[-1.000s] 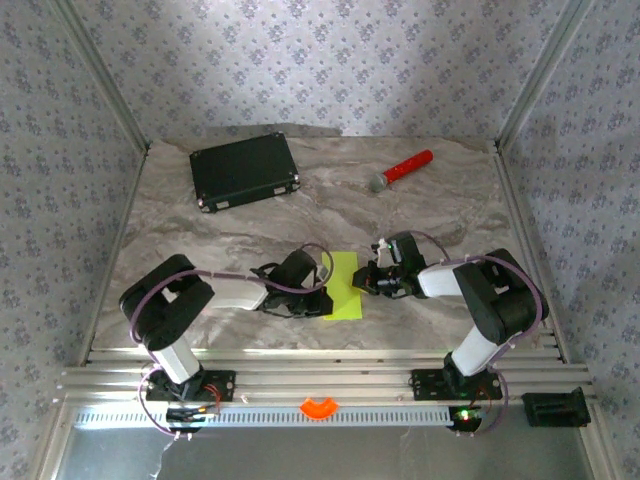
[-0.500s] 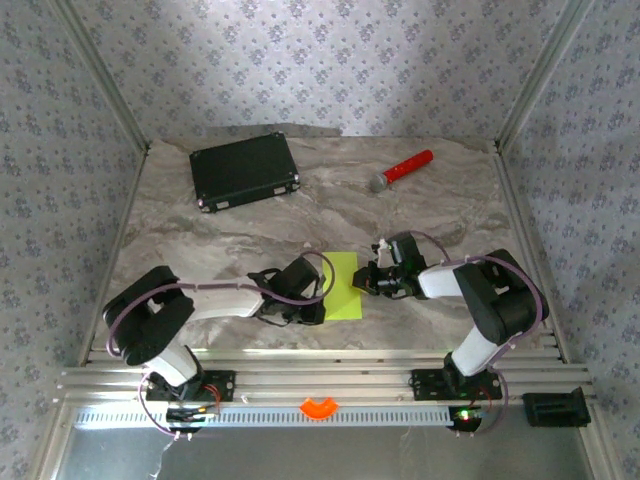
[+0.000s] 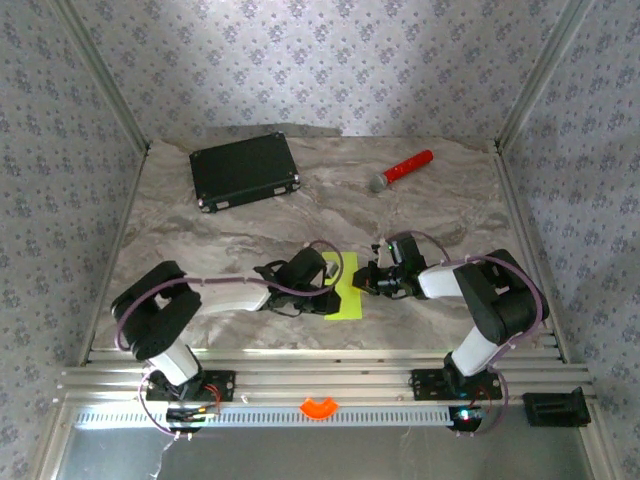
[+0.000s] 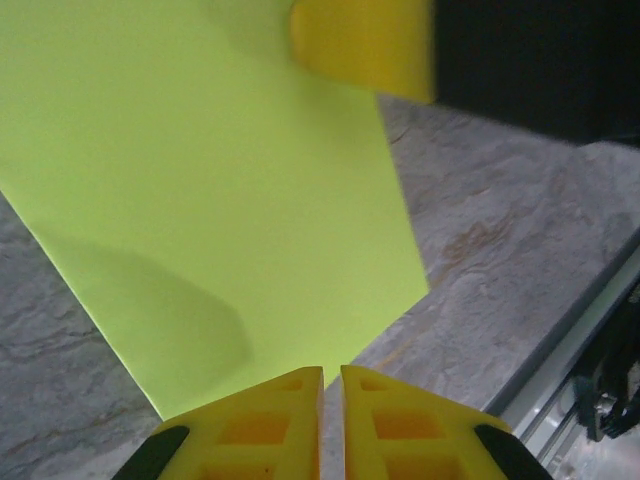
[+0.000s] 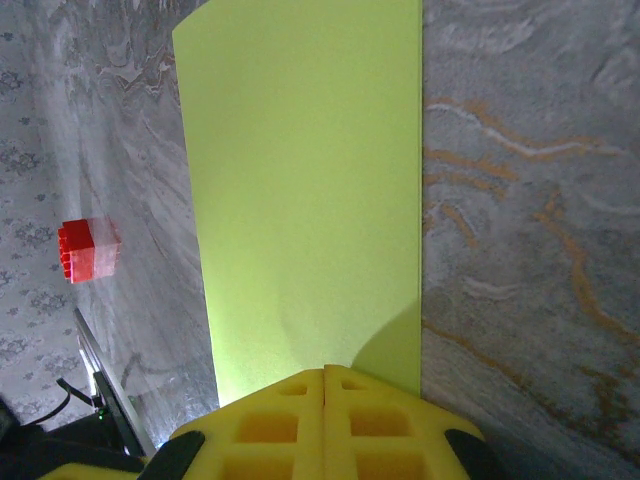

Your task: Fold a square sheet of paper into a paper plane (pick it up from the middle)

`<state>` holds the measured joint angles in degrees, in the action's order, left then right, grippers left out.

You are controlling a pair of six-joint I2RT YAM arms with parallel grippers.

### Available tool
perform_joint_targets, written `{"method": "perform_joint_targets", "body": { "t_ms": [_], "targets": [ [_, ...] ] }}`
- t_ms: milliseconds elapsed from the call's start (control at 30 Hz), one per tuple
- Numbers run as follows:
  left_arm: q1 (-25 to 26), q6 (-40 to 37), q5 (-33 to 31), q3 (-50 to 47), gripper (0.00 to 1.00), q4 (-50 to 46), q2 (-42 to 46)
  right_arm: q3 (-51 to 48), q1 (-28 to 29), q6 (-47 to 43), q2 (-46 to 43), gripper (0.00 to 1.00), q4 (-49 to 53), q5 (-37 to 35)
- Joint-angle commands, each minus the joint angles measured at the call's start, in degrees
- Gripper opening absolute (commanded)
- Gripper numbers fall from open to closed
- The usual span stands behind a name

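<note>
The lime yellow-green paper (image 3: 349,292) lies flat on the marble table as a narrow rectangle between my two grippers; it has no dart shape. My left gripper (image 3: 331,284) is slightly open, its fingertips (image 4: 300,385) low over the paper (image 4: 220,190) near its near corner, with a small gap between them. From the other side, my right gripper (image 3: 367,281) is shut with its tips over the paper's edge (image 5: 300,170). One yellow finger of the right gripper (image 4: 365,45) shows at the top of the left wrist view.
A black case (image 3: 245,170) lies at the back left and a red-handled microphone (image 3: 402,169) at the back right. A small red block (image 5: 88,248) sits by the rail past the paper. The aluminium rail (image 3: 320,375) runs close along the near edge.
My left gripper has risen a little and moved slightly farther back, still over the paper's left part. The right gripper has barely moved.
</note>
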<state>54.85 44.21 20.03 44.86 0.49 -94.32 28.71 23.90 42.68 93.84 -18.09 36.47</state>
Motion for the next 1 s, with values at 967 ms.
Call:
{"method": "perform_joint_targets", "body": {
  "t_ms": [967],
  "targets": [
    [-14.1, 1.5, -1.5, 3.4, 0.19, -0.1, 6.5, 8.9, 2.7, -2.5, -14.6, 0.20, 29.5, -13.2]
  ]
}}
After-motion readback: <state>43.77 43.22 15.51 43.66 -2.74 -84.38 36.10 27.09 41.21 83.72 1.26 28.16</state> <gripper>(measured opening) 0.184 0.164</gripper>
